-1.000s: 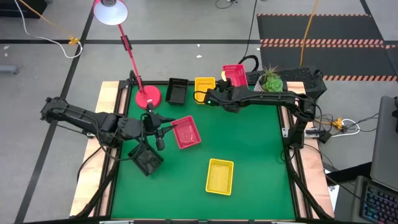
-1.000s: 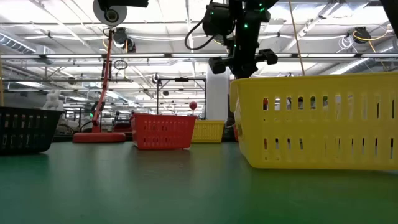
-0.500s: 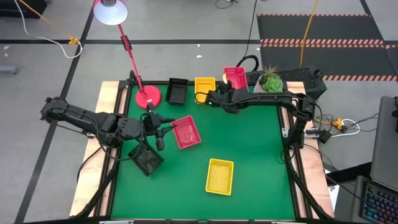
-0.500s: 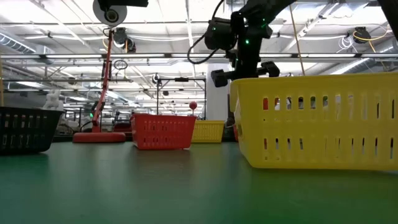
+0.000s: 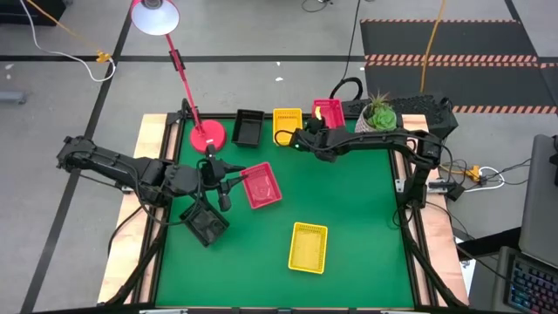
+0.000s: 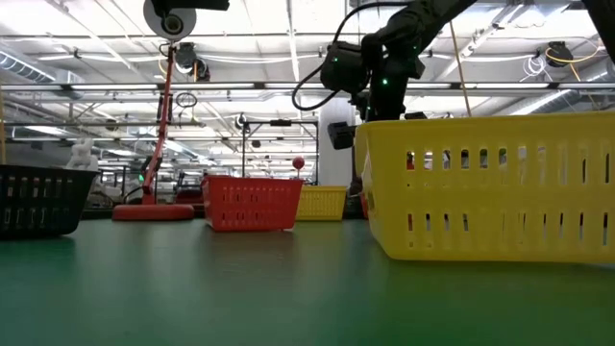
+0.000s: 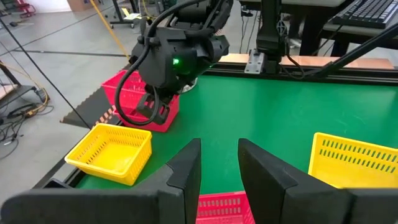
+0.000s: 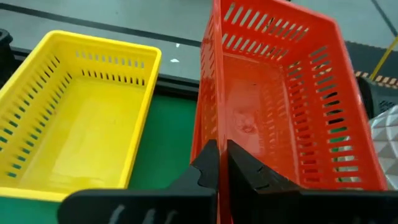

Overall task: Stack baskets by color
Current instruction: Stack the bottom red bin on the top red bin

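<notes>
My right gripper (image 8: 222, 149) is shut on a red basket (image 5: 329, 112) at the table's far edge. That basket is beside a yellow basket (image 5: 287, 122), with a black basket (image 5: 248, 128) further left. My left gripper (image 7: 219, 146) hangs open above the table's left part, over the left edge of a second red basket (image 5: 261, 185) that rests on its bottom. Another black basket (image 5: 207, 225) lies near the left edge. A second yellow basket (image 5: 309, 247) sits toward the near edge and fills the right of the low view. My right gripper pinches the rim of the red basket's long wall (image 8: 213, 127), the wall facing the yellow basket, at its near end. One finger is inside and one outside. The fingers slant down from the near side and lie along the wall. The basket sits tilted; whether its bottom touches the table I cannot tell.
A red lamp base (image 5: 207, 137) stands at the far left, its stem leaning away from the table. A white plant pot (image 5: 379, 115) stands just right of the held basket. Wooden borders (image 5: 148, 174) edge the green mat, whose middle shows bare green.
My right gripper has sunk toward the table at the far edge, still shut on the red basket, which has come down with it beside the yellow one.
</notes>
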### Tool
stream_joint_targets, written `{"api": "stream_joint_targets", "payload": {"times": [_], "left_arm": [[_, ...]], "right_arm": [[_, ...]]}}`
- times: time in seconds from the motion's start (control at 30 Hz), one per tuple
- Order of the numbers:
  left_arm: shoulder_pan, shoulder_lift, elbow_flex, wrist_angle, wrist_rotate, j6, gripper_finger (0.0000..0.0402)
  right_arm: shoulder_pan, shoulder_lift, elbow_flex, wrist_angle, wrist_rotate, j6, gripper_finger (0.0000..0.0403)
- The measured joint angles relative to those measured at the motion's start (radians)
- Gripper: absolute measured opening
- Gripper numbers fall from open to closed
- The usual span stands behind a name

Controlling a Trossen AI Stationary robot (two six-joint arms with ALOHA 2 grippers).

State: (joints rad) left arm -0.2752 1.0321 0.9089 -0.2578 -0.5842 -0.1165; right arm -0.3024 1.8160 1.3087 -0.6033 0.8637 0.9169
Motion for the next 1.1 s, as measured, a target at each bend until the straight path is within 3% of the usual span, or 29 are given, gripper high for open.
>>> {"api": "stream_joint_targets", "payload": {"times": [1.1], "left_arm": [[0.0, 0.0, 0.0, 0.0, 0.0, 0.0, 0.0108]], "right_arm": [[-0.025, 0.0, -0.037, -0.006, -0.059, 0.014, 0.0004]]}}
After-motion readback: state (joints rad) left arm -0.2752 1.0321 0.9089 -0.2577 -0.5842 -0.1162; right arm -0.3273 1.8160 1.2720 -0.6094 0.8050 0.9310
